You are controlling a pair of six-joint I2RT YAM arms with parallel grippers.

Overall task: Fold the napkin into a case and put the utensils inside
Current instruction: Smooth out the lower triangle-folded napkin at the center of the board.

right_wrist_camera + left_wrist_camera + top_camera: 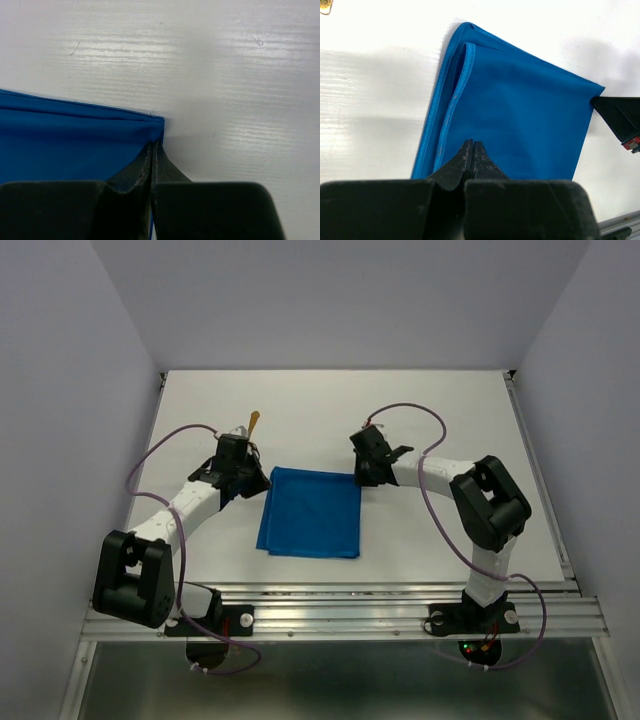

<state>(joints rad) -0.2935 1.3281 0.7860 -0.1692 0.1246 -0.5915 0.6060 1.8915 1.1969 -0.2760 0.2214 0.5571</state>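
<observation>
The folding step is in hand. The napkin (310,512) lies on the tabletop (450,410) between the arms, already folded to a square. The right pincer (155,147) is closed on its far right corner. The left pincer (472,146) is closed at the far left edge, but I cannot tell if it grips cloth. The next move probably needs both corners carried together. One utensil (254,422) waits behind the left arm.

White table (330,400) between pale lilac walls (60,390)
</observation>
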